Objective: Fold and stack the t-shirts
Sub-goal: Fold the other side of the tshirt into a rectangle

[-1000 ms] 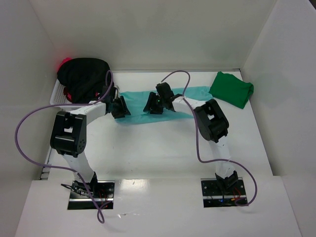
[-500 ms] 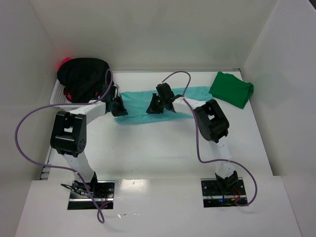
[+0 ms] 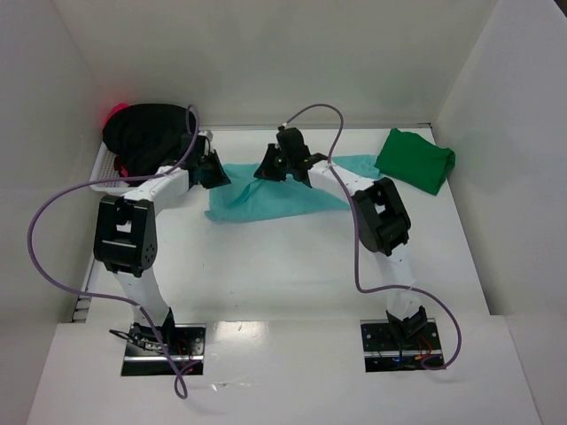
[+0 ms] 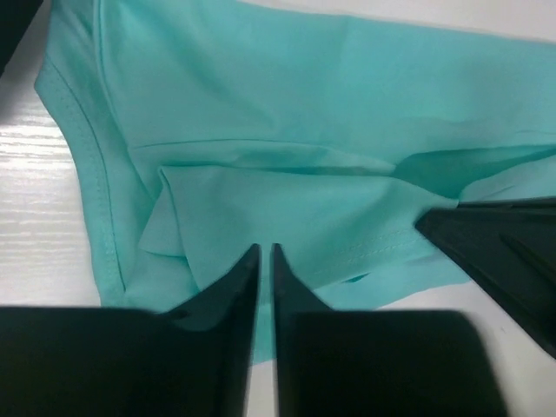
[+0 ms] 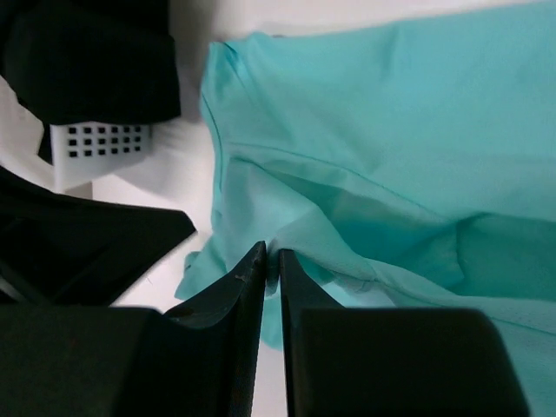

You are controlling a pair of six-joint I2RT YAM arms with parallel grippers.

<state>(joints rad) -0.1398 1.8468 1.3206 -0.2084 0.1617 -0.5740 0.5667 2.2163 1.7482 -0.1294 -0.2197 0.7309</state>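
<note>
Cloth under work: the light teal t-shirt point(image 3: 266, 202). It lies on the white desk point(image 3: 283, 266) in the far middle of the work area, between the two arms. It is spread as a wide, uneven band. It is gathered where the right hand holds it, and its near edge fans out flat towards the bases. The fabric is plain, smooth and thin, with a stitched hem and soft folds visible in both wrist views.

Left hand point(image 3: 211, 168): the jaws are nearly together. The left wrist view shows the left hand point(image 4: 265, 250) empty, its fingertips above the light teal t-shirt point(image 4: 304, 130).

Right hand point(image 3: 270, 166): the jaws are likewise almost closed. In the right wrist view, the right hand point(image 5: 270, 250) grips a raised pleat of the light teal t-shirt point(image 5: 391, 113).

Other garments:
- The dark green t-shirt point(image 3: 416, 161) lies folded at the far right of the desk, just beside the right end of the teal cloth.
- The black t-shirt point(image 3: 146, 133) is heaped in a white perforated basket point(image 3: 104, 173) at the far left.
- The red-pink t-shirt point(image 3: 115, 112) shows only as a small patch behind the black heap.
</note>
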